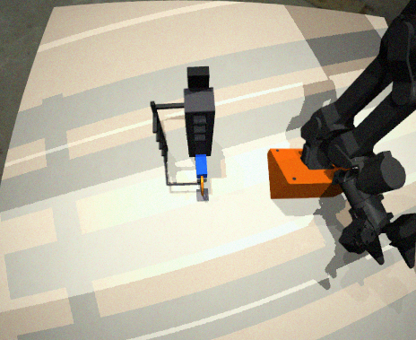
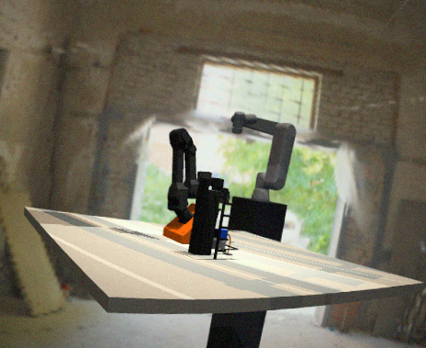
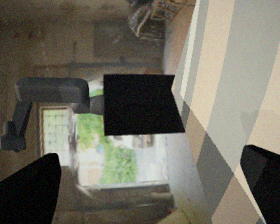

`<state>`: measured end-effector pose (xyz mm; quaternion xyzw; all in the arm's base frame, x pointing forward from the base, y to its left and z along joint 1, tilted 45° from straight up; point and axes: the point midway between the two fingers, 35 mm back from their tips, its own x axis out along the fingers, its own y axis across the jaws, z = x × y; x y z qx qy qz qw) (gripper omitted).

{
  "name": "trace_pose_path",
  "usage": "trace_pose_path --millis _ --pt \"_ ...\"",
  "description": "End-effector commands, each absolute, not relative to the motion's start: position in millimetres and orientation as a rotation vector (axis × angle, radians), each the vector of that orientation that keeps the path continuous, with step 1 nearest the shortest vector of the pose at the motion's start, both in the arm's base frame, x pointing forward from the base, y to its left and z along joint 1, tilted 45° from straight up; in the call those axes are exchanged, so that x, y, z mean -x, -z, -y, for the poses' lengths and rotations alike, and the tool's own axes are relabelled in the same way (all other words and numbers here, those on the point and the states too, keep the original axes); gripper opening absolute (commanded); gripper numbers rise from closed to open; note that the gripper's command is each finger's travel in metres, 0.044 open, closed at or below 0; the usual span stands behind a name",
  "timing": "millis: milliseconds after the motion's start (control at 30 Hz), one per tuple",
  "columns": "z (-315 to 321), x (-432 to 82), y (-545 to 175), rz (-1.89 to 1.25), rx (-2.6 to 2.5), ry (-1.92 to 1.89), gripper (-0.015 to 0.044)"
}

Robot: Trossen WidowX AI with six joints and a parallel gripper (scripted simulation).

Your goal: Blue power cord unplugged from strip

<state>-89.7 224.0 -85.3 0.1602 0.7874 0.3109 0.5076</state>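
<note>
The blue plug [image 1: 201, 166] [image 2: 223, 233] is at the near end of the upright dark power strip [image 1: 199, 130] [image 2: 203, 223]. It touches or nearly touches the strip; how deep it sits in a socket cannot be told. An orange cord [image 1: 202, 187] curves from the plug down to a small grey square on the table. My gripper [image 1: 396, 265] [image 3: 155, 161] is open and empty, far to the right of the plug and strip in the top view. It touches none of them. The plug and strip are not in the wrist view.
A thin black frame [image 1: 164, 155] [image 2: 218, 232] stands beside the strip on its left in the top view. An orange block [image 1: 281, 178] [image 2: 178, 231] lies beneath my arm, between the plug and my gripper. A second grey arm [image 2: 281, 154] [image 3: 52, 91] stands in the background.
</note>
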Motion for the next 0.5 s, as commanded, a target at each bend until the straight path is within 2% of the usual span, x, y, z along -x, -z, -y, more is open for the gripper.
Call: trace_pose_path --millis 0,267,467 --pt "-225.2 87.8 86.7 -1.887 -0.382 -0.750 0.0374" --pt "-255.8 -6.1 135.1 -1.488 -0.062 -0.705 0.0164" --pt "-248.1 -87.8 148.6 -1.314 0.328 -0.608 0.0160"
